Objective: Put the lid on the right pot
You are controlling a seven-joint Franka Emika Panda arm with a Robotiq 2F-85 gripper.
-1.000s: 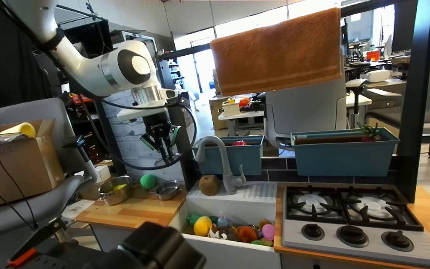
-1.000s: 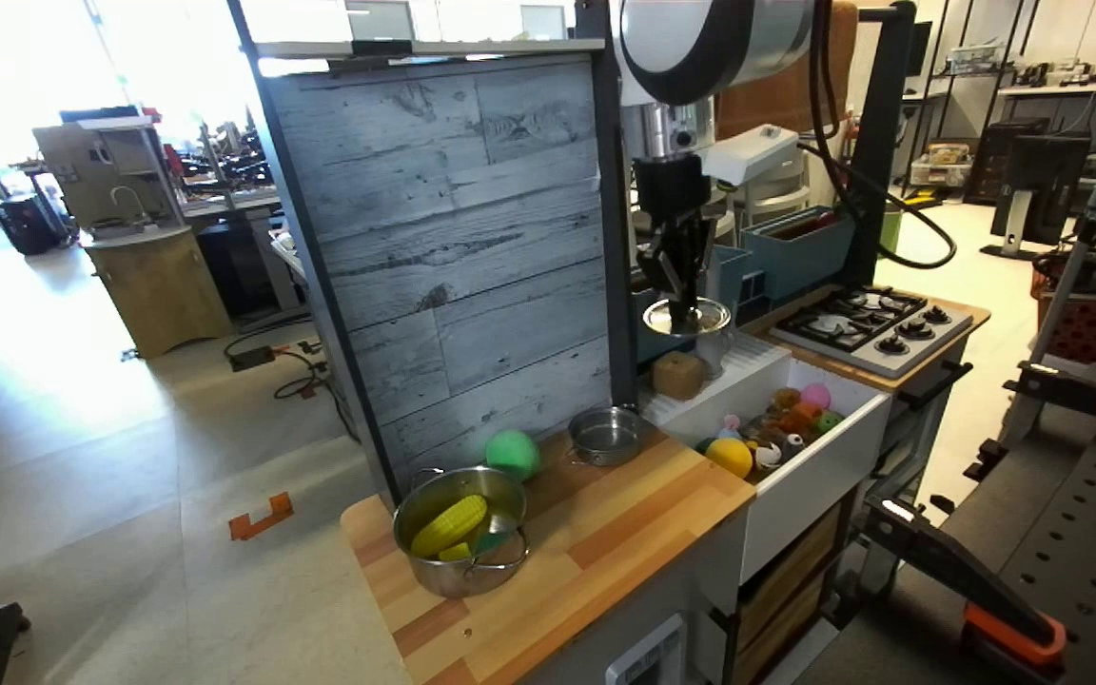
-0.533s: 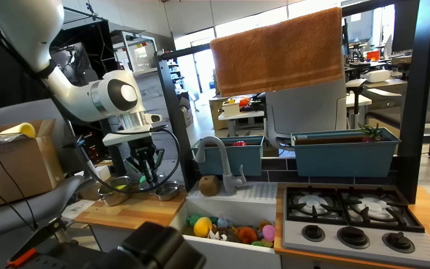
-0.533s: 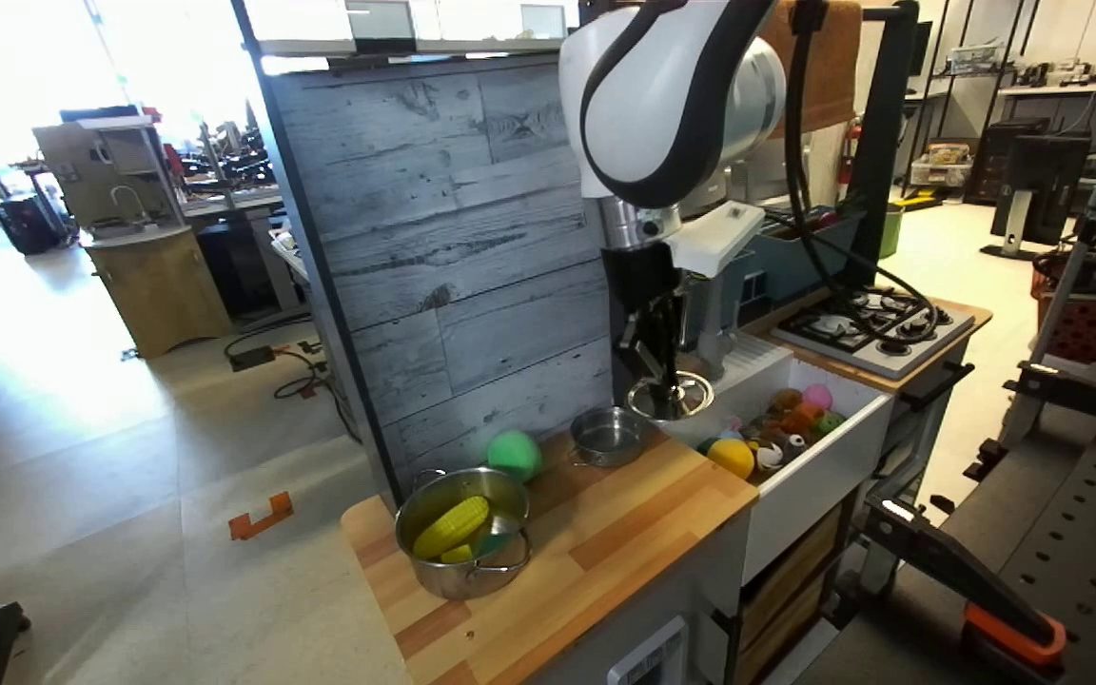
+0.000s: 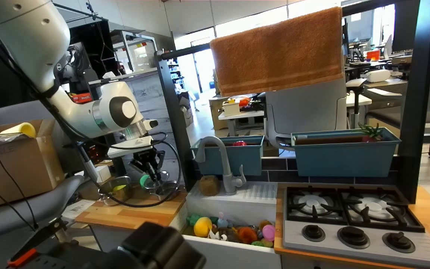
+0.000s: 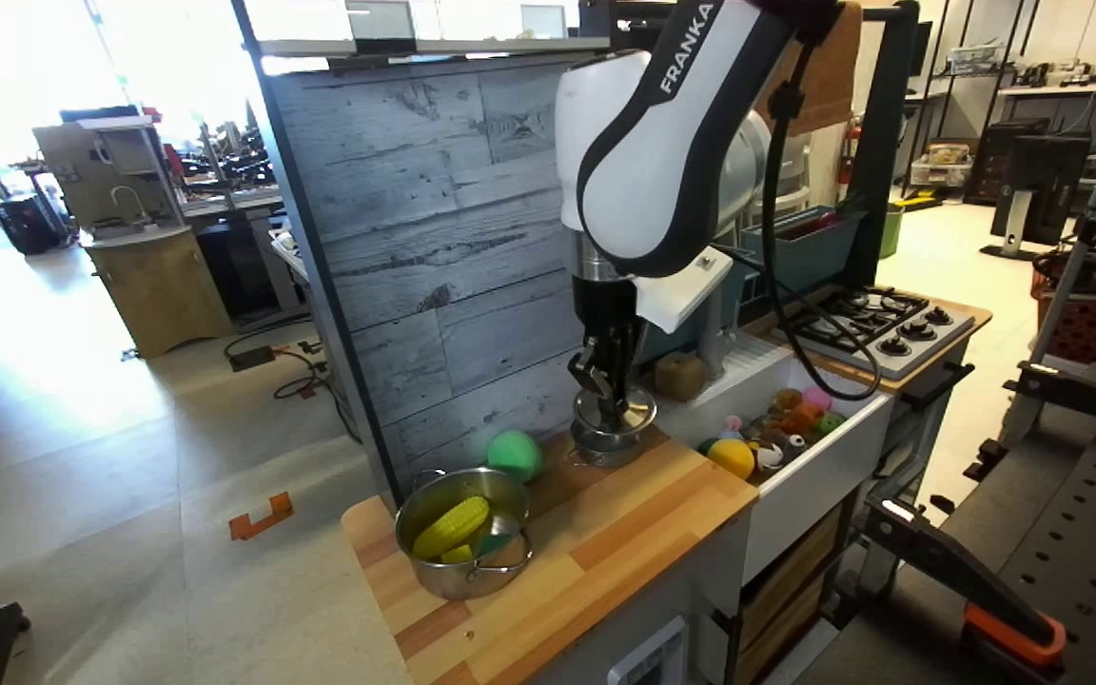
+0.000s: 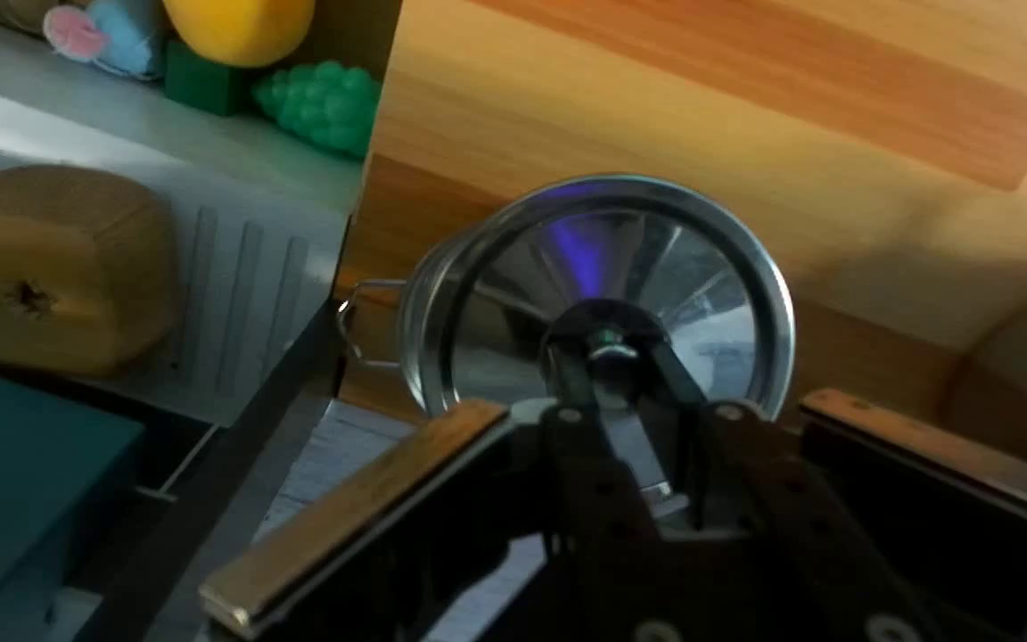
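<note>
My gripper [image 6: 613, 407] is shut on the knob of the round metal lid [image 6: 641, 411] and holds it, slightly tilted, directly over the small right pot [image 6: 605, 455]. In the wrist view the lid [image 7: 718, 303] covers most of the pot; only the pot's left side [image 7: 417, 321] and one wire handle show. The gripper [image 7: 610, 348] has its fingers on both sides of the knob. A small gap seems to remain between lid and rim; exact contact is unclear. In an exterior view the gripper [image 5: 158, 178] is above the small pot [image 5: 169, 189], partly behind a cable.
A larger pot [image 6: 462, 577] with yellow corn stands left on the wooden counter [image 6: 624, 542], a green ball [image 6: 514, 456] between the pots. A grey wood-patterned wall [image 6: 472, 314] rises behind. The sink [image 6: 819, 466] with toys and a brown block [image 6: 680, 376] are to the right.
My gripper has carried the lid down and sideways from above the sink corner to over the small right pot. The wrist has tilted. The pots have not moved.
</note>
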